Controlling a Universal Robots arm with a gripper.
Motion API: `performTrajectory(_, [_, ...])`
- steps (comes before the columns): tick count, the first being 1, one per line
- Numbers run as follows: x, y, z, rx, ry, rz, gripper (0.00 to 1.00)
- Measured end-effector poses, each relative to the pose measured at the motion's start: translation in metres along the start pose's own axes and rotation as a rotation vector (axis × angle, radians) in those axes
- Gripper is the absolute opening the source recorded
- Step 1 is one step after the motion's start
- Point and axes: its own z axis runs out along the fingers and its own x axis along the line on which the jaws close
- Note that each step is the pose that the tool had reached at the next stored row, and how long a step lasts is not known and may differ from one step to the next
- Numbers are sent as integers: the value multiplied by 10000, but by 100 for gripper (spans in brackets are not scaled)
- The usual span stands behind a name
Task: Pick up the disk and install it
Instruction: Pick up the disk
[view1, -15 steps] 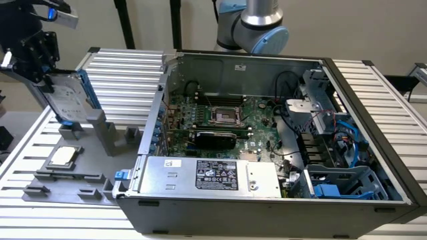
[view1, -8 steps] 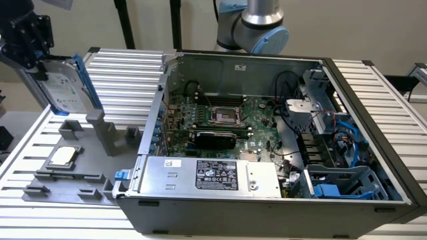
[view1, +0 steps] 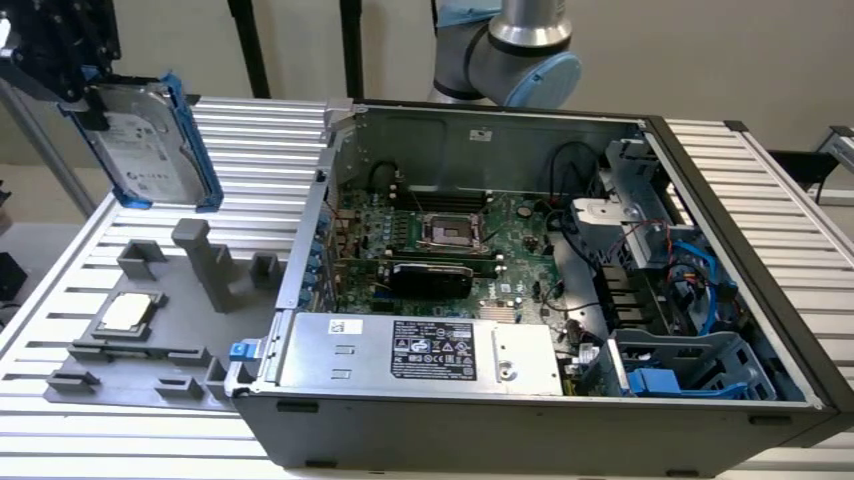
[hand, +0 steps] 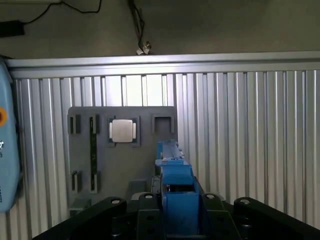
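silver arm (view1: 525, 35), pale blue joint caps (view1: 554, 75), black pincer (view1: 88, 102).

On my feed the disk (view1: 134, 140) is silver-grey with a white label, wrapped in a bright blue frame. The gripper (view1: 91, 100) on it is black. I've got the table (view1: 267, 130) as ribbed silver slats, the tray (view1: 134, 375) plain grey, the chip (view1: 127, 312) shiny silver. Inside the dark grey case (view1: 534, 430) there's a green board (view1: 514, 225) and blue cables (view1: 701, 275).

disk (view1: 140, 140): silver-grey drive, white label, blue carrier frame. Stands on edge, slightly tilted, up in the air at the exterior view's left.
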Motion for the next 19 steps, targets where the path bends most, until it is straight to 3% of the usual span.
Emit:
performTrajectory(7, [13, -312, -268, -7, -150, -11, 33])
performTrajectory(19, [109, -849, -777, -13, -250, -15, 33])
